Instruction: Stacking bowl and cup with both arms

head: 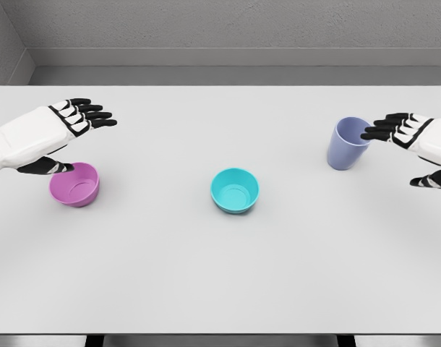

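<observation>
A pink bowl sits upright on the white table at the left. A teal bowl stands near the middle. A lavender cup stands upright at the right. My left hand hovers just above and behind the pink bowl, fingers spread, thumb over the bowl's rim, holding nothing. My right hand is beside the cup on its right, fingers extended and reaching its rim, thumb lower; it holds nothing.
The table's back edge meets a grey wall. Its front edge runs along the bottom of the view.
</observation>
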Available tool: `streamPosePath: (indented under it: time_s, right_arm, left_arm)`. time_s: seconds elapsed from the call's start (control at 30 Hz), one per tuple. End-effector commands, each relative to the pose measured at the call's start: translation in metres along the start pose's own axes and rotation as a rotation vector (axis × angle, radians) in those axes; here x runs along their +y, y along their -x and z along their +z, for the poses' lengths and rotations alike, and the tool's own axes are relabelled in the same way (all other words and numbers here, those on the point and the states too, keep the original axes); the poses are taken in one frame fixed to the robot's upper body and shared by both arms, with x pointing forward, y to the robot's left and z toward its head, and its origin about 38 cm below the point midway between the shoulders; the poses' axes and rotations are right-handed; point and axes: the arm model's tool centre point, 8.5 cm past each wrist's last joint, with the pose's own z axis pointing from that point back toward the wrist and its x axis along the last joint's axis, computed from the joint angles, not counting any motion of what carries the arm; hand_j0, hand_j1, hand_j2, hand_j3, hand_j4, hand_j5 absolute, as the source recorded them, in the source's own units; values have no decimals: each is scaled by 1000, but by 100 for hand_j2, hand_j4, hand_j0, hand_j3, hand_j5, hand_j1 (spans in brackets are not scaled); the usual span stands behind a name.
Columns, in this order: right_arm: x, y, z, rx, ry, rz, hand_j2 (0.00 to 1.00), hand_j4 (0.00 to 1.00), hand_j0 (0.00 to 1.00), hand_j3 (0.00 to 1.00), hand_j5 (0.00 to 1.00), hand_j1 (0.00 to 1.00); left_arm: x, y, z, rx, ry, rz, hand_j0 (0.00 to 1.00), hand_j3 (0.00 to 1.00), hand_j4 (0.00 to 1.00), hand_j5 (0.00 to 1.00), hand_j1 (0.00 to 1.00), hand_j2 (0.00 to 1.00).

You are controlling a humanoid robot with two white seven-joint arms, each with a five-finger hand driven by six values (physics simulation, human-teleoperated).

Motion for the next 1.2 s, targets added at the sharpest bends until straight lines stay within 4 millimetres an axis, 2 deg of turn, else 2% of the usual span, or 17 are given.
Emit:
streamPosePath:
  time_s: [0.0,0.27,0.3,0.43,0.5,0.6,0.67,0.73,0.77,0.87,0.9,0.97,1.03,1.17]
  right_arm:
    - [0,0,0,0,3,-7,100,100,100,100,100,100]
    - [-6,1,-1,1,13,7,100,100,100,100,100,100]
    - [-8,2,-1,2,17,11,100,100,100,100,100,100]
    - [-14,3,0,5,17,30,100,100,100,100,100,100]
    - [-21,3,0,4,25,46,100,100,100,100,100,100]
    - [-17,4,0,10,-32,62,100,100,100,100,100,100]
    - [-10,4,-2,15,-86,52,100,100,100,100,100,100]
    - [-2,3,-11,10,-72,23,100,100,100,100,100,100]
    - [-2,3,-18,3,-57,22,100,100,100,100,100,100]
    - [-5,14,-20,27,-51,16,100,100,100,100,100,100]
    - [-7,17,-18,39,-51,17,100,100,100,100,100,100]
    - [-15,21,-22,51,-58,28,100,100,100,100,100,100]
    - [-16,26,-30,58,-76,27,100,100,100,100,100,100]
    - [-27,39,-32,95,-86,7,100,100,100,100,100,100]
  left_arm:
    - [0,0,0,0,-5,6,100,100,100,100,100,100]
    - [-1,9,4,23,61,-8,100,100,100,100,100,100]
    - [-1,13,9,33,85,-15,100,100,100,100,100,100]
    - [28,34,45,77,159,-32,100,100,100,100,100,100]
    - [35,31,49,59,151,14,100,100,100,100,100,100]
    - [36,28,54,35,143,117,100,100,100,100,100,100]
    - [42,22,53,6,114,176,100,100,100,100,100,100]
    - [42,6,44,-59,90,227,100,100,100,100,100,100]
    - [42,-6,39,-99,98,230,100,100,100,100,100,100]
    - [50,-13,35,-129,99,209,100,100,100,100,100,100]
    - [49,-17,33,-146,148,193,100,100,100,100,100,100]
    - [50,-15,32,-128,215,178,100,100,100,100,100,100]
    - [49,-9,32,-74,256,190,100,100,100,100,100,100]
    - [32,-3,30,6,302,250,100,100,100,100,100,100]
